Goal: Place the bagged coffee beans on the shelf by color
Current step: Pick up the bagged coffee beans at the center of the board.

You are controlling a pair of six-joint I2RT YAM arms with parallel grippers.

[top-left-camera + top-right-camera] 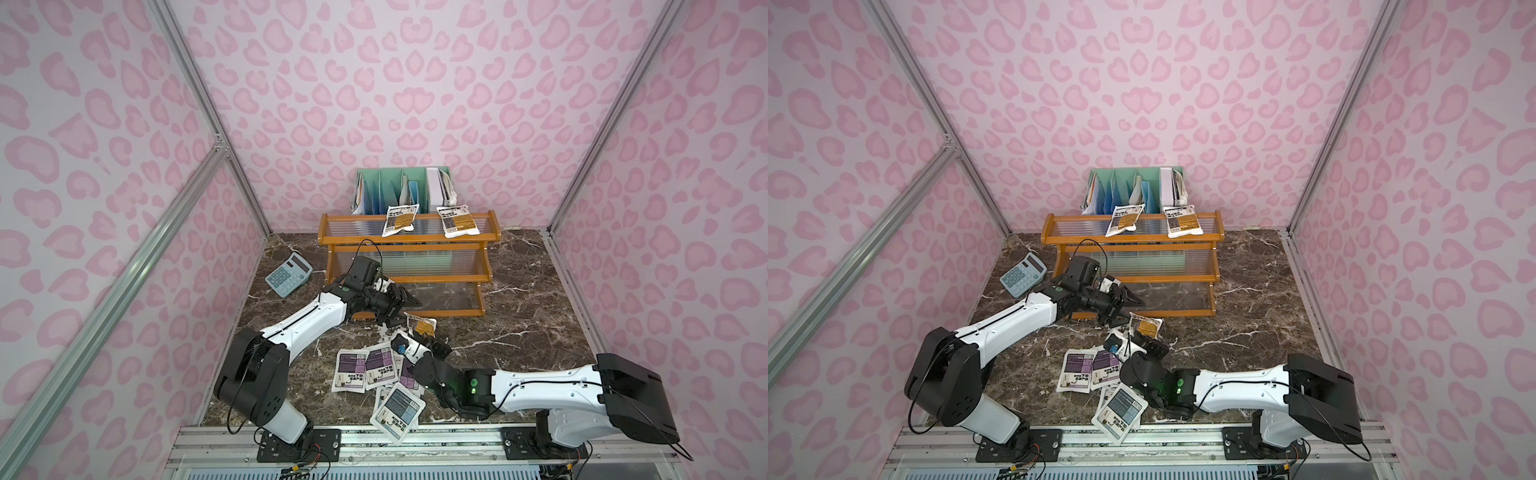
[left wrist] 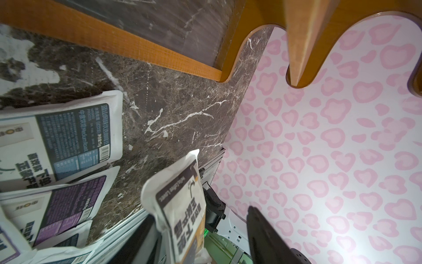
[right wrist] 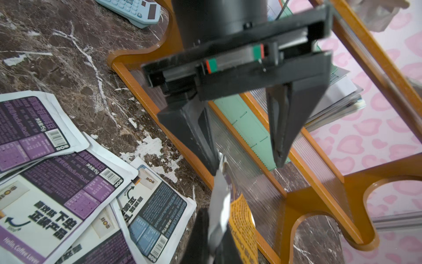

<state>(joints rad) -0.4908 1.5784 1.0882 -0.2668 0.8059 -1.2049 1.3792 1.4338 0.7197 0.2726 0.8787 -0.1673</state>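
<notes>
My right gripper [image 1: 424, 337] [image 3: 214, 237] is shut on a yellow-orange bag of coffee beans [image 1: 424, 326] [image 2: 182, 217] and holds it upright in front of the shelf's [image 1: 409, 240] lowest tier. My left gripper [image 1: 409, 313] [image 3: 246, 165] is open around the bag's top edge. That edge lies against one of its fingers [image 3: 201, 137]. Two more yellow-orange bags [image 1: 400, 220] [image 1: 457, 222] lie on the shelf's top tier. Purple bags [image 1: 351, 370] and grey-blue bags [image 1: 399, 409] lie piled on the table near the front.
A light-blue calculator [image 1: 289, 274] lies left of the shelf. A mint-green file rack [image 1: 399, 189] with papers stands behind it against the back wall. The bag pile reaches the table's front rail between the two arm bases.
</notes>
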